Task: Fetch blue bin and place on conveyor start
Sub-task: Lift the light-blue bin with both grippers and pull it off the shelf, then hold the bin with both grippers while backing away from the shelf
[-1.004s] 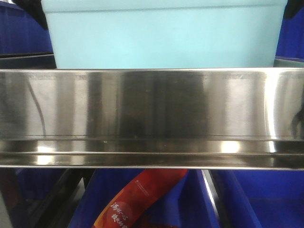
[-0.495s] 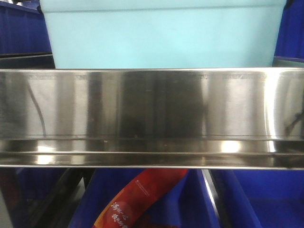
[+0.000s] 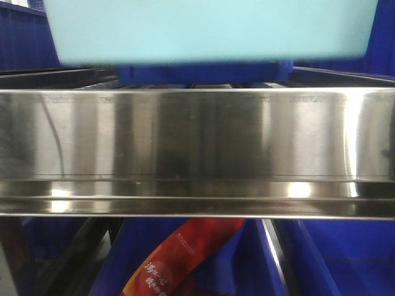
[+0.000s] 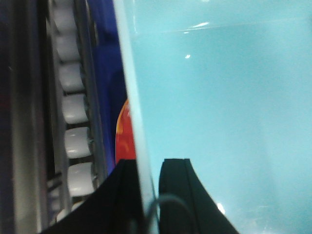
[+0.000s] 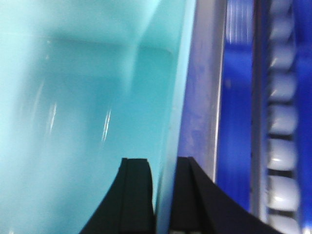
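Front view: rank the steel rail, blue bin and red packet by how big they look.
1. steel rail: spans the full width, but probably nearest the camera.
2. blue bin: cropped at the top, so its true size is unsure.
3. red packet: smallest, partly hidden under the rail.

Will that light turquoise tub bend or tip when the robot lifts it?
Probably stiff: the light turquoise plastic tub shows a straight lower edge. Likely light, since it looks empty inside. It might tip or slip, as the left tool and right tool pinch only its smooth walls.
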